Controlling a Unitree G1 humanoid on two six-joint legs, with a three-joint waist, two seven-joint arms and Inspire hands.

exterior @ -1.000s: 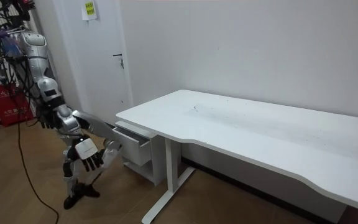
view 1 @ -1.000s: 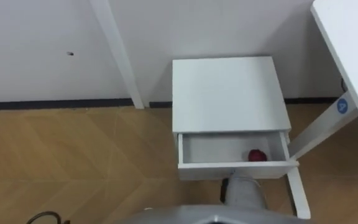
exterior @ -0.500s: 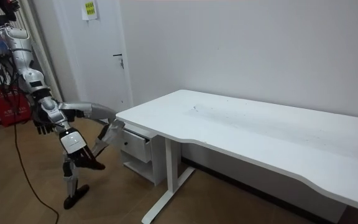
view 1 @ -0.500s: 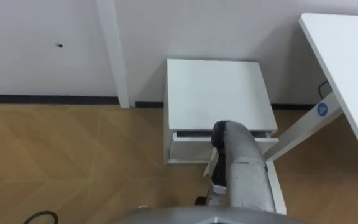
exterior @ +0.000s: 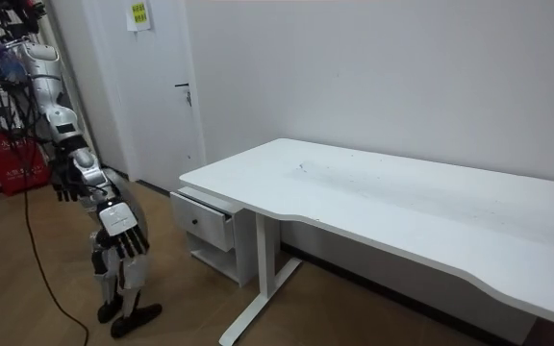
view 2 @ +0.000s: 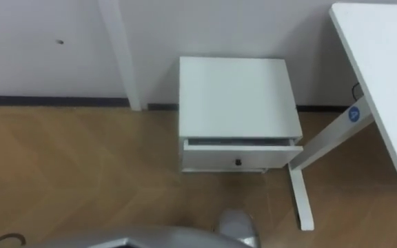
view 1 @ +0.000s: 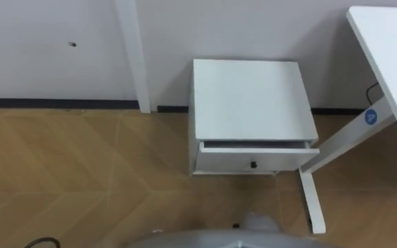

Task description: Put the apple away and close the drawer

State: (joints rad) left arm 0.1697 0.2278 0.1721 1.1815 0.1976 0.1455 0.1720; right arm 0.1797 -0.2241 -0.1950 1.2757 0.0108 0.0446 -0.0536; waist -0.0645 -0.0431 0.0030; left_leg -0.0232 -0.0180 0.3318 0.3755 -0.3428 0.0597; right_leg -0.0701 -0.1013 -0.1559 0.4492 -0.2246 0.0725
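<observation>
Right robot hand (exterior: 123, 232) is hanging spread and empty; drawer (view 1: 253, 157) is sitting nearly shut beside the desk (view 1: 391, 55), presumably hiding the apple.

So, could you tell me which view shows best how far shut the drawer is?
The left eye view: looking down on the cabinet, it shows the drawer front, its dark knob and a thin dark gap along its top. The right eye view shows much the same. The room view shows it small, from the side.

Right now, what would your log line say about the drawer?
drawer: almost shut, thin gap on top | right hand: hangs clear of drawer
</observation>
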